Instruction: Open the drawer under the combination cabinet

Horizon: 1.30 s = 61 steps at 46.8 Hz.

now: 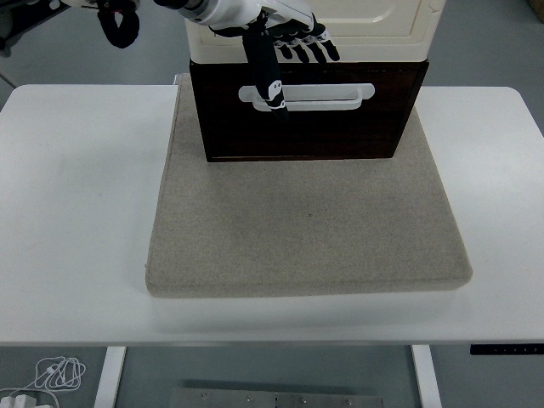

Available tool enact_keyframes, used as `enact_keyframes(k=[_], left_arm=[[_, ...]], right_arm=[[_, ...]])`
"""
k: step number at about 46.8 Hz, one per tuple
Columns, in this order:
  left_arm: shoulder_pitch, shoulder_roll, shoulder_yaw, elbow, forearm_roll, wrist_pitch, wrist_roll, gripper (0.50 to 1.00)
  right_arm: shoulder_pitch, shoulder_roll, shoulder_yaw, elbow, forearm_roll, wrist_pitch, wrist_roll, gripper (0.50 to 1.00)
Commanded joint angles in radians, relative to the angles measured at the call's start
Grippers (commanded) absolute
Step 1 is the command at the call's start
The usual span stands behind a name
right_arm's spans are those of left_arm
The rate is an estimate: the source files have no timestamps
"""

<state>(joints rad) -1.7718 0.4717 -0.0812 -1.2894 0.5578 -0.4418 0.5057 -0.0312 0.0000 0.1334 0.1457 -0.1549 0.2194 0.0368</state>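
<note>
A dark brown drawer (pixel 306 127) sits shut under the cream cabinet (pixel 357 21), at the back of the mat. A white handle (pixel 327 95) runs across the drawer's front. My left hand (pixel 289 59) reaches in from the upper left and hovers at the cabinet's lower edge. Its fingers (pixel 313 47) are spread flat along that edge. One black digit (pixel 265 72) points down over the left end of the handle. Nothing is clasped in the hand.
The cabinet stands on a beige mat (pixel 306 229) that covers the middle of the white table (pixel 76 195). A black loop (pixel 119 25) hangs from the arm at the top left.
</note>
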Motion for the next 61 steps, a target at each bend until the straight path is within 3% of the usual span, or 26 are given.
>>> enact_keyframes(k=[1,13,17,29,61], left_arm=[[0.011,-0.024,0.0,0.008,-0.003,0.003,0.028,1.0],[0.014,-0.038,0.0,0.038,-0.041,0.017,0.086,1.0],[0.018,-0.057,0.0,0.044,-0.047,0.047,0.096,1.0],[0.038,-0.084,0.001,0.062,-0.062,0.086,0.105,1.0],[0.091,-0.099,0.012,0.108,-0.061,0.087,0.105,1.0]], right_arm=[[0.001,0.0,0.0,0.0,0.0,0.0,0.0,0.926],[0.001,0.0,0.0,0.0,0.0,0.0,0.0,0.926],[0.001,0.0,0.0,0.0,0.0,0.0,0.0,0.926],[0.001,0.0,0.0,0.0,0.0,0.0,0.0,0.926],[0.001,0.0,0.0,0.0,0.0,0.0,0.0,0.926]])
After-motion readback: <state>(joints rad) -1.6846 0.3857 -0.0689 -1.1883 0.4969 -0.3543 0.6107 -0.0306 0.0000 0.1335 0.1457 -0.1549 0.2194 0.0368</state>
